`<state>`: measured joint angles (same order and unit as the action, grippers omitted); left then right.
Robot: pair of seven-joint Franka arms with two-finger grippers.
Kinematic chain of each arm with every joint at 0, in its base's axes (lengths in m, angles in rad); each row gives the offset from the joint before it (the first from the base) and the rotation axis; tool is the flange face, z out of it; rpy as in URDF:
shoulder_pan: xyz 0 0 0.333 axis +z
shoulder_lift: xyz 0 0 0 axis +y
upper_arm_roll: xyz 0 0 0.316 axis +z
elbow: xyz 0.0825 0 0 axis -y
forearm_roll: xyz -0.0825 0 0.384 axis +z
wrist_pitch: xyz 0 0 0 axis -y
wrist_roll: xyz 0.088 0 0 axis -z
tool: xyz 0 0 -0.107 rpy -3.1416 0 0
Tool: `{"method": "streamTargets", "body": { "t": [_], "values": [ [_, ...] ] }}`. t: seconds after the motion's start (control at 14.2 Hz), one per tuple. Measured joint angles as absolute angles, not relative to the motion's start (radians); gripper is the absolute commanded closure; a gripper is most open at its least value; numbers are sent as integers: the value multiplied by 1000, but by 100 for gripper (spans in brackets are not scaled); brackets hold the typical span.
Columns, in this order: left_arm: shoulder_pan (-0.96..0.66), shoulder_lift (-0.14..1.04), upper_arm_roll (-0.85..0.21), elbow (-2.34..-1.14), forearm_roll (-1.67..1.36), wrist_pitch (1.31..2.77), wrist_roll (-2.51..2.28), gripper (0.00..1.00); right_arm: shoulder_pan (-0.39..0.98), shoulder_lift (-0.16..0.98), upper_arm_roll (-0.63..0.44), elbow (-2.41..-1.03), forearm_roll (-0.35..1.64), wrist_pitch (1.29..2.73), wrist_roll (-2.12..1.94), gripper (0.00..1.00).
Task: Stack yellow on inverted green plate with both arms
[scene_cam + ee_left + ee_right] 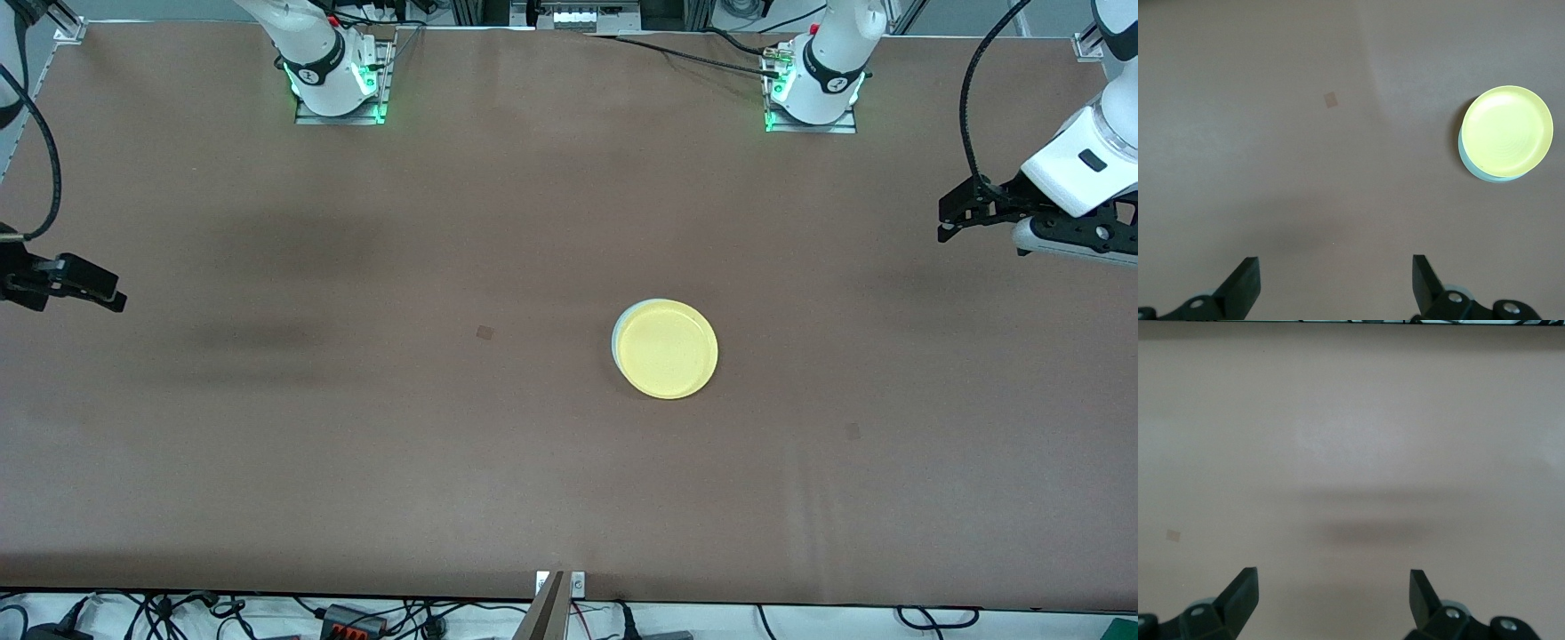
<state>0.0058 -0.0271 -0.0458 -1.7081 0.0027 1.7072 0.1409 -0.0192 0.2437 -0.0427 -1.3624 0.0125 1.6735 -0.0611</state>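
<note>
We are holding both grippers, left (949, 216) and right (107, 293), spread empty over the table's (356, 444) ends, while yellow (667, 348) is sitting off-centre on the green plate (617, 331) mid-table, risking sliding if nudged.

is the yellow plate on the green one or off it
On it. The yellow plate lies on the green plate, whose pale edge peeks out along one side.
</note>
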Motion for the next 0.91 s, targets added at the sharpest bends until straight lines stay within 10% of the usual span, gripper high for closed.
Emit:
{"method": "streamTargets", "body": {
  "t": [0.91],
  "values": [
    [6, -27, -47, -1708, 3, 1703, 141, 0, -20, 34, -28, -1663, -7, 1728, -61, 0]
  ]
}}
